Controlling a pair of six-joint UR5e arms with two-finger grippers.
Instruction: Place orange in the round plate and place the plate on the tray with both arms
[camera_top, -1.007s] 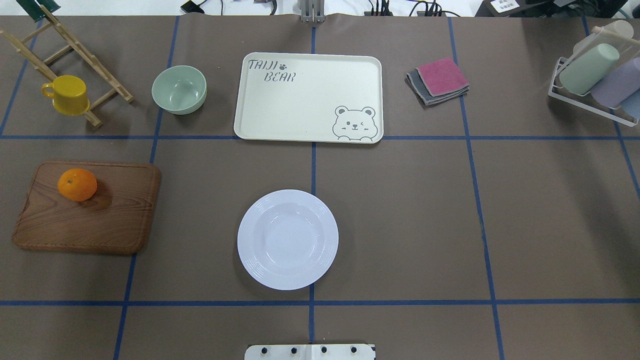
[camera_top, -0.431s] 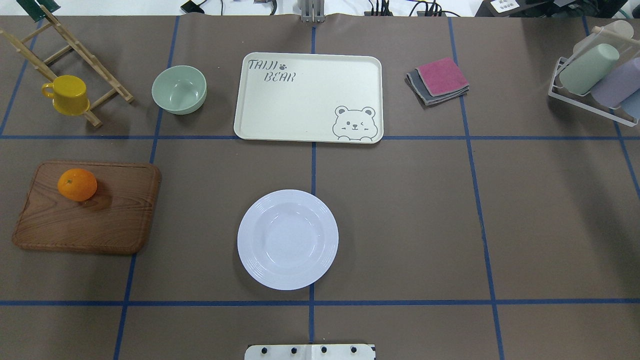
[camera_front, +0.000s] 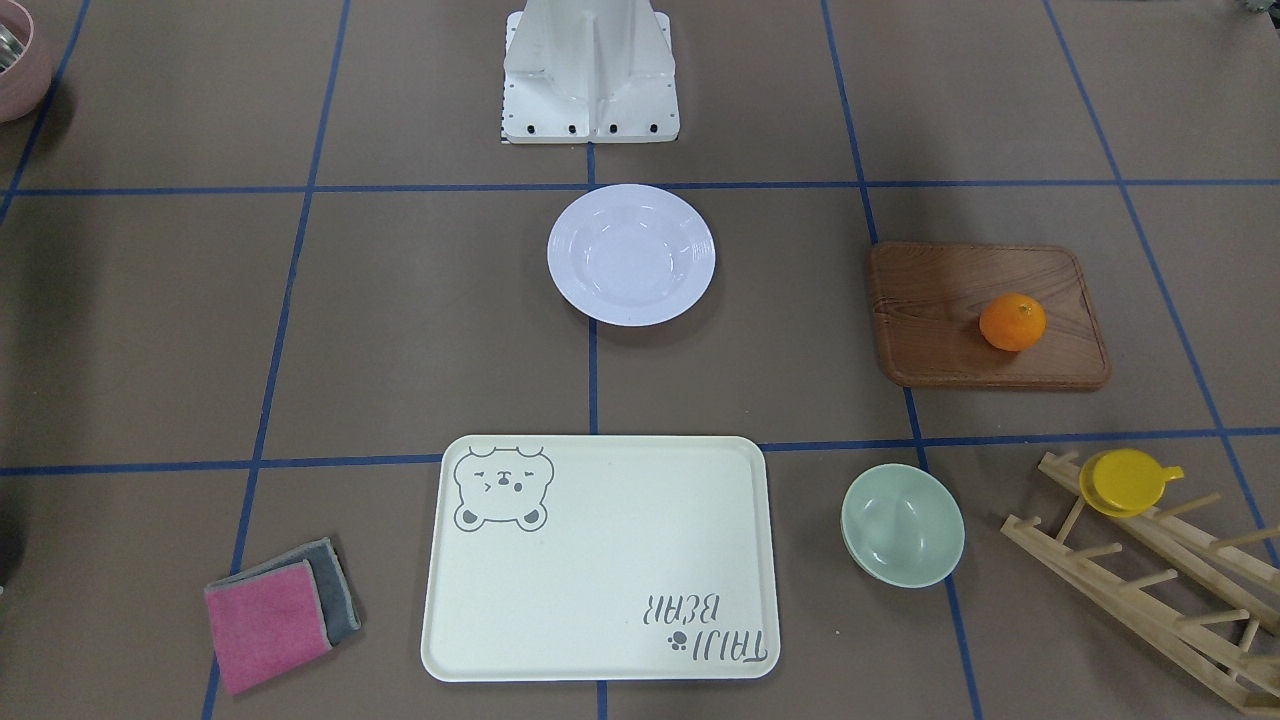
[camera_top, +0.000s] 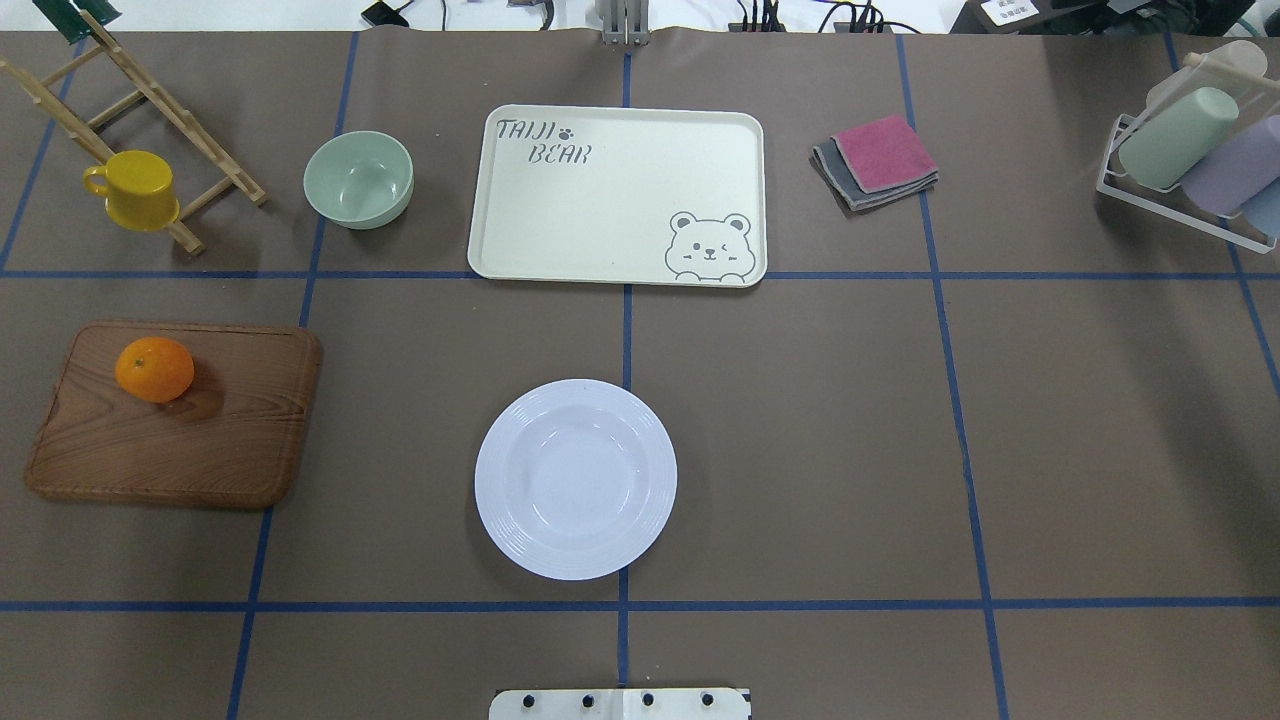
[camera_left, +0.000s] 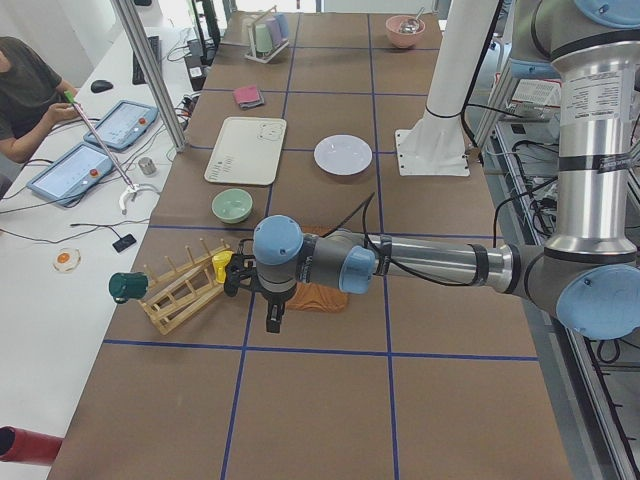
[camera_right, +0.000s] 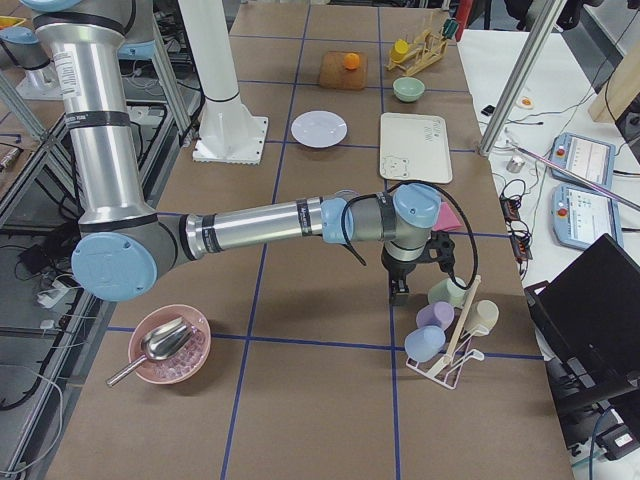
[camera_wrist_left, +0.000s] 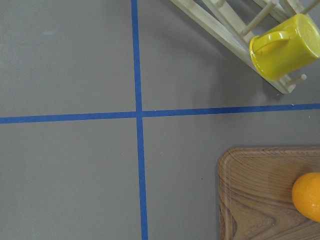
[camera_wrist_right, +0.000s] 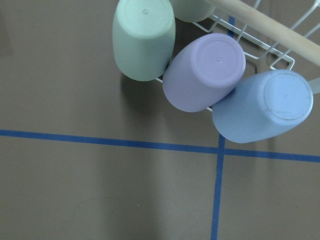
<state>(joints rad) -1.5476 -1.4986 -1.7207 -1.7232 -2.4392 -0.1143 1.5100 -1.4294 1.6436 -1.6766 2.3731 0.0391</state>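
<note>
Nothing of the task is done yet. At the far left, the left gripper (camera_left: 272, 322) hangs above the table near the board (camera_top: 220, 440). It shows only in a side view, so I cannot tell whether its fingers are spread or pressed together. The orange (camera_top: 154, 369) sits on the board, untouched and well apart from the plate (camera_top: 575, 480), which lies empty in the middle of the table. Beyond the plate, and apart from it, the tray (camera_top: 600, 200) holds nothing. At the far right, the right gripper (camera_right: 397, 293) seems to hover by the cup rack (camera_top: 1180, 215), and its fingers are likewise impossible to judge. Both steps are left: getting the orange into the plate, then lifting the plate onto the tray with both arms.
</note>
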